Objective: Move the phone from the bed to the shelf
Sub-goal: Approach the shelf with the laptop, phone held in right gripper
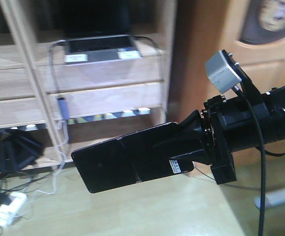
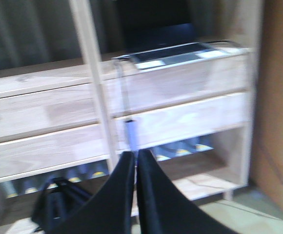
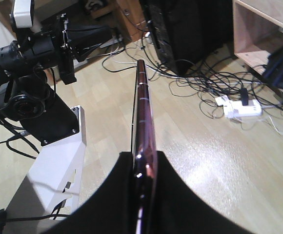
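Observation:
The phone [image 1: 100, 169], black and glossy with a white sticker near the held end, hangs tilted in the air in front of the shelf [image 1: 108, 98]. My right gripper [image 1: 128, 158] is shut on it from the right. In the right wrist view the phone [image 3: 142, 107] shows edge-on with a pinkish rim, clamped between the right gripper [image 3: 145, 155] fingers above the floor. My left gripper [image 2: 135, 157] is shut with nothing in it and points at the shelf [image 2: 180, 117]. The left arm [image 3: 58, 39] also shows at top left. The bed is out of view.
A grey laptop [image 1: 100, 49] sits open on an upper shelf board, cable hanging down. A black object [image 1: 14, 150], white power strip [image 1: 7, 209] and tangled cables lie low at the left. A wooden door [image 1: 260, 59] stands to the right. The robot's white base [image 3: 53, 165] is below.

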Tool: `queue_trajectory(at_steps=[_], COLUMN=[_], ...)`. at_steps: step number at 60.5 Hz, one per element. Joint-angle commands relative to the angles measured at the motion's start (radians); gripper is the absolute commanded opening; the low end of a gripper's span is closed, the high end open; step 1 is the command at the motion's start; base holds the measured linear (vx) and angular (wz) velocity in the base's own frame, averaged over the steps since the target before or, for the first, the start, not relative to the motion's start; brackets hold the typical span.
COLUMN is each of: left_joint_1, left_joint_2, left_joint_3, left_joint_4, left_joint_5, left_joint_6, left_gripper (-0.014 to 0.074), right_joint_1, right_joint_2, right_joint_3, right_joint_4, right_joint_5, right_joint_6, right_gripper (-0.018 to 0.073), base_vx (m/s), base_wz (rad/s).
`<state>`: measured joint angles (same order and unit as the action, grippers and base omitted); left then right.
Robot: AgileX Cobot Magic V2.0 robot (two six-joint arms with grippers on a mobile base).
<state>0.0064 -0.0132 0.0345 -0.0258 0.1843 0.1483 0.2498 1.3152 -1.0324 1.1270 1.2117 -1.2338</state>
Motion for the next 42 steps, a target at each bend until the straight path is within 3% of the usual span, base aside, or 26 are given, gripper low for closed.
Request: queue_trajectory(at_steps=[1,20,42], left_joint_1=[-0.006,-0.006,-0.006], left_joint_2=[-0.011,-0.011,-0.011], left_joint_3=[-0.022,-0.022,-0.022], left_joint_4=[-0.009,-0.009,-0.009], left_joint_5=[-0.073,-0.073,-0.073], left_joint_6=[-0.006,-0.006,-0.006], left_gripper=[0.0001,0.0001,0.0001], right_joint_1=[0.002,0.002,0.002], right_joint_2=[-0.032,-0.032,-0.032], right_joint_3=[-0.029,-0.029,-0.029], right_joint_4=[0.093,0.093,0.093], right_joint_5=[0.076,0.076,0.076], right_joint_6=[-0.001,-0.001,-0.001], right_gripper=[-0.0002,-0.0002,-0.0002], base_vx=[0.26,0.26,0.26], base_wz=[0.4,0.29,0.08])
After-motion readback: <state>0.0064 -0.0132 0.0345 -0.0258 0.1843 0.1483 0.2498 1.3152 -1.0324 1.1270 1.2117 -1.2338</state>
